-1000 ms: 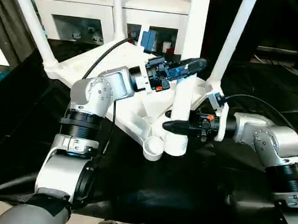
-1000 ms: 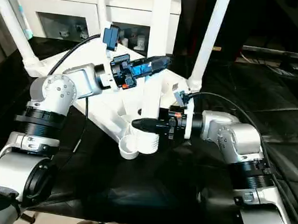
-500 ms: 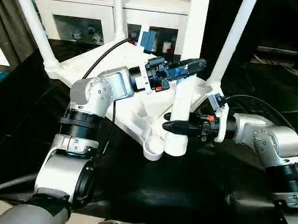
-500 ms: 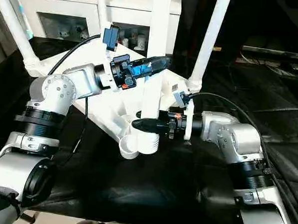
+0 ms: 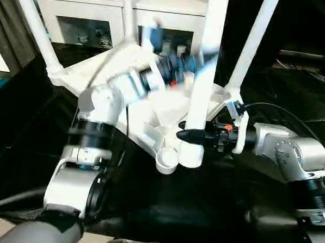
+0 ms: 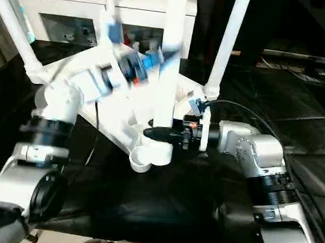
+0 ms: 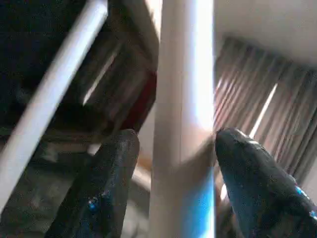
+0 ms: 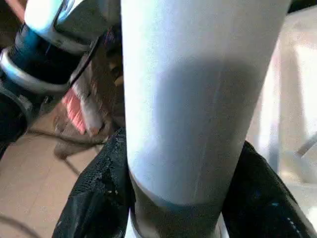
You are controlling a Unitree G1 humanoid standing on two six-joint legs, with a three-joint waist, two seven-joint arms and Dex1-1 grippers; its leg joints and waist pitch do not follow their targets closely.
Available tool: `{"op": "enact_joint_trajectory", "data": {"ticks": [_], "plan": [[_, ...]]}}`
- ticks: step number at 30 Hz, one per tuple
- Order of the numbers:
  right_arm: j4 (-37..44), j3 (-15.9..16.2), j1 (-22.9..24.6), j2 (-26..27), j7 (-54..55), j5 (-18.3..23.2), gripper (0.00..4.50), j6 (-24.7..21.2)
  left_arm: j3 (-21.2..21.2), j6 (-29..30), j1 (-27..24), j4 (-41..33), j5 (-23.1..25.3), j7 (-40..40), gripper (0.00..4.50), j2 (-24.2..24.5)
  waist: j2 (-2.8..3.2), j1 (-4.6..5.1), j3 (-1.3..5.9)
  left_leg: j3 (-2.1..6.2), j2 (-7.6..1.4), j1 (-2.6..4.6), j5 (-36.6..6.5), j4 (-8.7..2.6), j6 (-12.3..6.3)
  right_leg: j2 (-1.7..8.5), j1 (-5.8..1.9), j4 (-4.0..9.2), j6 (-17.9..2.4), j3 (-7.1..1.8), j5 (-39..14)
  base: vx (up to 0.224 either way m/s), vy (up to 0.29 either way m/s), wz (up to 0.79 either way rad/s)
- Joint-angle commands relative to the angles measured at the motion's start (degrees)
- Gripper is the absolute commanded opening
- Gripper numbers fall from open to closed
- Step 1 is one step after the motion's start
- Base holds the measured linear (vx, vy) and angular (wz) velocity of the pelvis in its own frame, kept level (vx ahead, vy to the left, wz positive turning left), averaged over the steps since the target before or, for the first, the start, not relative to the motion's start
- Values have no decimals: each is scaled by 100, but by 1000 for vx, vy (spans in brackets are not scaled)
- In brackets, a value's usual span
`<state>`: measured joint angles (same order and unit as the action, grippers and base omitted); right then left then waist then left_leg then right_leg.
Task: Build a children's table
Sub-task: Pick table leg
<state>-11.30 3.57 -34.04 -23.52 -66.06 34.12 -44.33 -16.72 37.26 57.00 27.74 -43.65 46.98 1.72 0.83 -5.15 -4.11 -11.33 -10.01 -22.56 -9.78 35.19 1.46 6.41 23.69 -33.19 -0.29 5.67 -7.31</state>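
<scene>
the left wrist view is showing what the head views blur: the left gripper (image 7: 171, 163) is straddling a white leg (image 7: 183, 119) with its jaws apart, a gap showing beside one black finger (image 7: 106, 183) while the other is lying close against the tube. in the head views this arm is smeared with motion, high up the leg (image 5: 206, 64). the children's table (image 5: 147, 99) is lying upside down on the black-sheeted table (image 5: 212, 211), its ribbed white underside tilted, three other white legs standing up from round corner sockets. to the right, the right gripper (image 5: 190, 135) is reaching in level near the leg's flared foot; its wrist view is showing black fingers (image 8: 99, 198) clamped on both sides of the tube.
</scene>
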Motion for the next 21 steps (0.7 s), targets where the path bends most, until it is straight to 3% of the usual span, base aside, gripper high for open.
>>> {"op": "enact_joint_trajectory", "data": {"ticks": [1,3,4,5,6,9,10,11,12,14,17,18,19,21], "plan": [[107,-239,-40,39,106,154,190,87,-378,-199,118,136,-315,-203,285,-25,-139,-26,533,118,-252,113,-1026,-357,-276,271,-350,348,-1172,-205,-1944,0,0,0],[121,-440,-18,145,301,250,190,154,-755,-373,187,389,-500,-320,285,71,-132,-28,542,125,-256,125,-1005,-365,-300,252,-343,346,-1123,-197,-1935,0,0,0],[124,-528,0,194,442,240,190,242,-706,-508,162,469,-330,-245,285,199,-125,-25,537,121,-259,137,-1026,-368,-295,244,-326,352,-1093,-201,-1952,0,0,0],[131,-652,50,245,758,118,190,436,-219,-841,11,548,346,90,285,516,-151,-20,533,136,-259,134,-1032,-388,-289,251,-317,384,-956,-201,-2107,0,0,0],[131,-652,50,245,758,118,190,436,-219,-841,11,548,346,90,285,516,-129,-16,533,148,-265,144,-1055,-401,-258,257,-302,388,-854,-208,-2206,0,0,0],[42,-609,174,250,1322,-444,190,963,1052,-1717,-333,652,1726,841,285,1096,-87,-6,522,172,-300,182,-1071,-447,-43,275,-266,404,-676,-242,-2255,0,0,0],[42,-609,174,250,1322,-444,190,963,1052,-1717,-333,652,1726,841,285,1096,-84,8,520,155,-304,196,-1115,-449,3,268,-257,384,-689,-250,-2234,0,0,0],[-30,-677,226,307,1664,-666,189,1178,1579,-2075,-478,704,2170,1288,285,1366,-83,9,522,143,-297,205,-1129,-445,27,265,-259,372,-747,-255,-2171,0,0,0],[-77,-709,249,324,1832,-779,189,1299,1793,-2229,-543,718,2337,1496,285,1476,-50,-14,522,153,-305,212,-1132,-454,67,287,-226,382,-764,-274,-2137,0,0,0],[-203,-794,305,349,2221,-1005,189,1544,2279,-2616,-643,831,2742,1895,285,1702,-63,22,540,141,-294,182,-1162,-464,137,283,-280,305,-940,-276,-1859,0,0,0],[-277,-799,507,309,2616,-1292,189,1804,3094,-3413,-663,1358,3580,2293,285,1956,-62,19,539,138,-281,186,-1200,-463,119,289,-271,326,-938,-288,-1827,0,0,0],[-268,-783,550,293,2648,-1337,189,1847,3226,-3556,-662,1458,3717,2385,285,1988,-32,32,530,126,-272,186,-1262,-463,129,282,-276,339,-908,-293,-1840,0,0,0],[-223,-738,623,259,2646,-1384,189,1881,3418,-3764,-633,1640,3992,2401,285,2046,-51,35,547,134,-277,169,-1231,-459,119,299,-311,307,-956,-294,-1741,0,0,0],[-192,-706,672,236,2641,-1415,189,1900,3548,-3902,-612,1763,4183,2398,285,2086,-49,36,540,134,-283,159,-1211,-457,55,287,-303,300,-997,-288,-1652,0,0,0]]}}
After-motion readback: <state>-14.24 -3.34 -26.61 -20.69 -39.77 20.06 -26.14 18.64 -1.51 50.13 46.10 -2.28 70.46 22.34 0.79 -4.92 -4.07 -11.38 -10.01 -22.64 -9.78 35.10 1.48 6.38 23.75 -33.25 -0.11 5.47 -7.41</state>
